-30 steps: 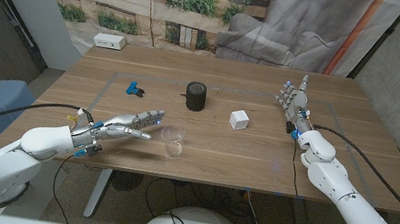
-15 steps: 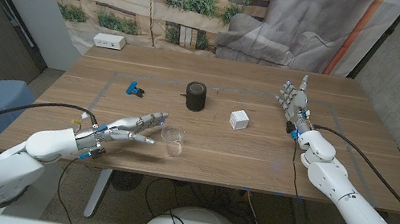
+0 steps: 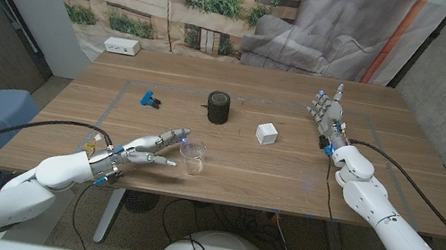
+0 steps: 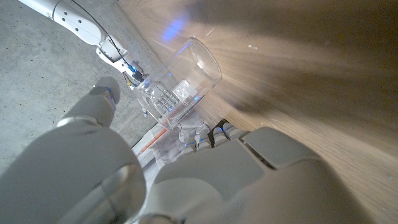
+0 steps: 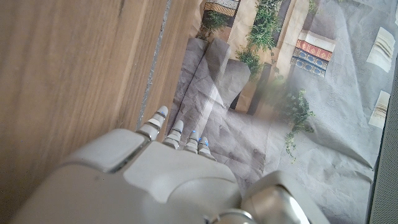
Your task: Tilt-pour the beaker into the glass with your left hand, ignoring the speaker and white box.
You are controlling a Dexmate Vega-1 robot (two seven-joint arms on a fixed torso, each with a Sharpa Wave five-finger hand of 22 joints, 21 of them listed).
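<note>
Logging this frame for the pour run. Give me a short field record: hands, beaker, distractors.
left hand: open, fingers extended toward the beaker, nothing held
beaker: clear, upright on the table, just off the left hand's fingertips; contact cannot be told
right hand: open, held upright near the table's right side, holding nothing
speaker: black cylinder, mid-table behind the beaker
white box: right of the speaker
second glass: none
pour: not started

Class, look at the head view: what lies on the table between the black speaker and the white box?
Nothing: bare wood separates the speaker and the white box in the head view.
</note>
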